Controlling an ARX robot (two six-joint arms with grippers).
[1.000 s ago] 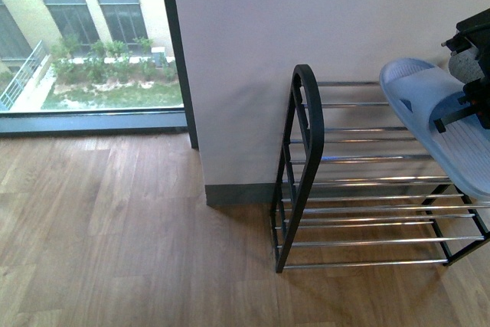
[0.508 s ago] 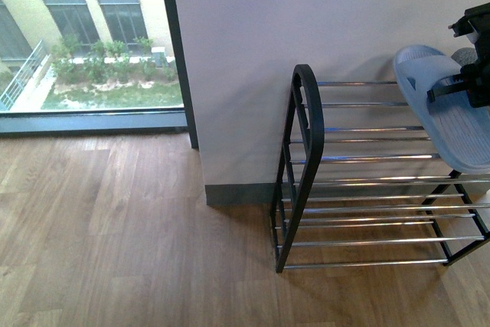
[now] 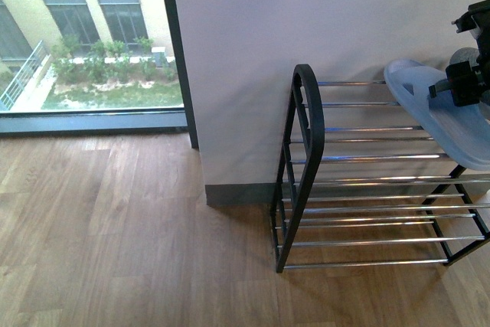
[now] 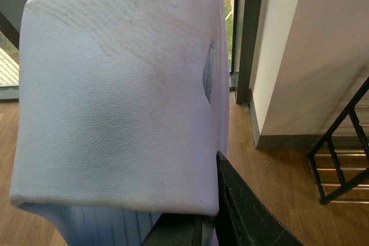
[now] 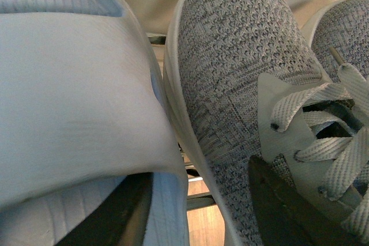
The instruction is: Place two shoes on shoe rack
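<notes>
Right gripper (image 3: 462,88): fingers spread wide, one finger (image 5: 124,211) hooked under the strap of a blue slipper (image 3: 436,109). Slipper tilted over the top bars of the shoe rack (image 3: 306,151), just beside a grey sneaker (image 5: 242,73). Left gripper (image 4: 207,223): clamped on the strap of a second blue slipper (image 4: 115,102), held off the rack.

Even daylight from window (image 3: 92,36), glare streaks on chrome shoe rack (image 3: 367,158) bars, soft wall shadows, wrist close-ups blurred, slightly hazy.
</notes>
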